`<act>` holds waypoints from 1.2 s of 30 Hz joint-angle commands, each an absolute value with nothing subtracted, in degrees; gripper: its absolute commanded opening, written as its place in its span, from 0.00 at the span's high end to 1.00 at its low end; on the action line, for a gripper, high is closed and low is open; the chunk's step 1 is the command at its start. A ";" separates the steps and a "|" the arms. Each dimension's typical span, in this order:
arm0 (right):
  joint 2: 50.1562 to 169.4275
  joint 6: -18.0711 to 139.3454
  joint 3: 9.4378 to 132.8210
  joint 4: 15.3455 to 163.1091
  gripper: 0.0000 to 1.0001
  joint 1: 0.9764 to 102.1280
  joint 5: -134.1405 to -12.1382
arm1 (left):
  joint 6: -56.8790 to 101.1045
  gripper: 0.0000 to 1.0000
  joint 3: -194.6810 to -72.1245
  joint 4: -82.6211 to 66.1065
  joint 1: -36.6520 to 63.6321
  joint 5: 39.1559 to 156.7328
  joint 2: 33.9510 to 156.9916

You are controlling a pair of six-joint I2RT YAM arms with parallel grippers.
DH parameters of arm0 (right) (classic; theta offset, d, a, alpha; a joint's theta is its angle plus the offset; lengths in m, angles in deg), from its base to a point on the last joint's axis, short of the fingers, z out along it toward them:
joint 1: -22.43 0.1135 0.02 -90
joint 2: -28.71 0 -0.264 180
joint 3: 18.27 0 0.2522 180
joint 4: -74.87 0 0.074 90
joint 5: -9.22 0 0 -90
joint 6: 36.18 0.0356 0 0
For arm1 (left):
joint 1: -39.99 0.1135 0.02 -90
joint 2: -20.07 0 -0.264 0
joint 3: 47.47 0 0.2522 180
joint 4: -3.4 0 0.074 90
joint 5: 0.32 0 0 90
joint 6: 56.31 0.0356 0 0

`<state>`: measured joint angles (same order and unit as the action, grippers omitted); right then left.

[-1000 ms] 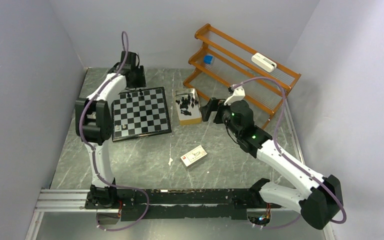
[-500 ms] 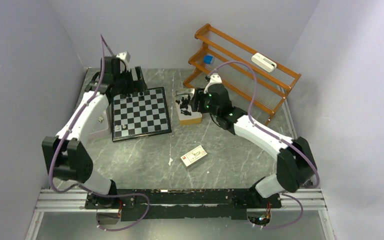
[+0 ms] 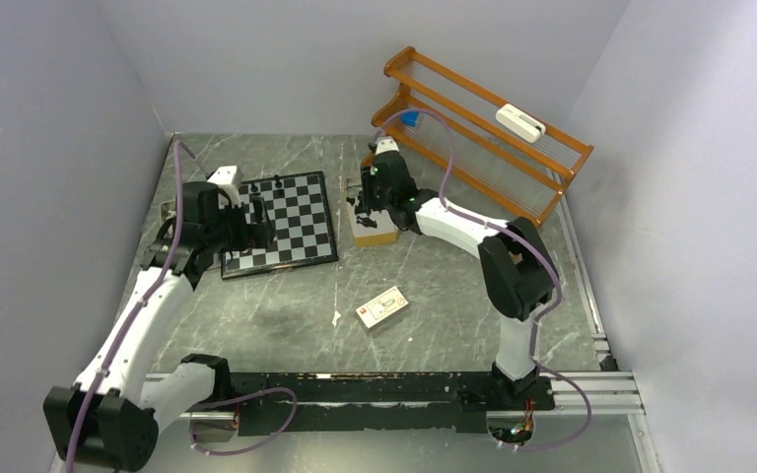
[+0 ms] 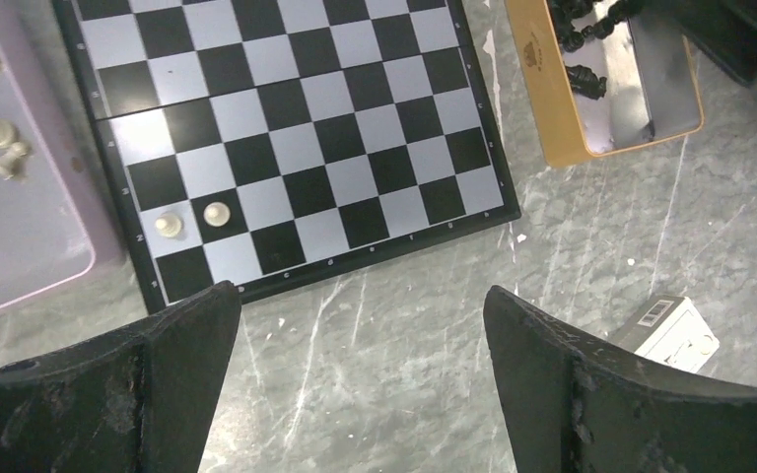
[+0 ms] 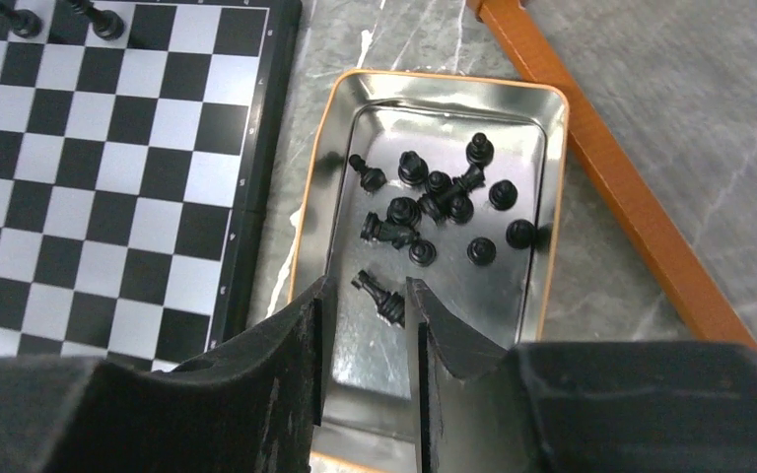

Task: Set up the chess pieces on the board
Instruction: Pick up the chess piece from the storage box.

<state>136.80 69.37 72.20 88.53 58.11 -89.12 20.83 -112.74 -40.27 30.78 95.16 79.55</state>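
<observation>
Step in hand: fetching a black piece from the tin for the board; by my judgement the setup is barely begun
Board (image 3: 278, 222): flat on the tabletop (image 3: 434, 296), left of centre in the top view; most squares bare
Pieces already placed: two pale pieces (image 4: 217, 211) side by side near the board's 7 o'clock corner; two black pieces (image 5: 106, 22) on its 12 o'clock edge
Tin (image 5: 434, 84): just beside the board at 3 o'clock; a loose heap of black pieces (image 5: 434, 197) inside, several lying on their sides
Lavender tray (image 4: 20, 227): against the board at 9 o'clock; a few spare pale pieces (image 4: 0, 148) in it
Right hand (image 5: 365, 296): over the tin's near end; jaws narrow, with one lying piece (image 5: 379, 293) below the fingertips; the pads do not yet bear on it
Left hand (image 4: 360, 301): spread wide, nothing in it; hovering above the board's 6 o'clock edge
Next move: calls for a firm pinch on that lying piece; a lift clear of the tin's wall; a carry toward 9 o'clock to the black side; setting it upright on its square, which a piece taken lying down may resist
</observation>
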 commanded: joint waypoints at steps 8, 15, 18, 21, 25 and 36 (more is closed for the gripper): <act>149.57 65.41 83.30 88.37 0.66 58.69 -91.28 | 21.98 0.02 -112.42 -40.46 30.56 88.10 72.41; 154.34 64.15 87.16 89.16 0.70 59.34 -94.24 | 22.06 0.02 -112.66 -40.68 30.57 87.52 72.54; 156.11 63.03 88.93 90.41 0.71 59.87 -96.86 | 22.08 0.02 -112.58 -40.53 30.52 87.48 72.36; 156.73 62.02 88.96 90.24 0.73 60.13 -98.36 | 22.01 0.02 -112.65 -40.59 30.58 87.37 72.28; 157.10 61.54 88.48 89.63 0.74 60.17 -99.38 | 22.09 0.02 -112.61 -40.51 30.58 87.43 72.36; 158.60 61.27 89.76 90.13 0.84 60.18 -98.53 | 22.12 0.02 -112.74 -40.50 30.54 87.67 72.70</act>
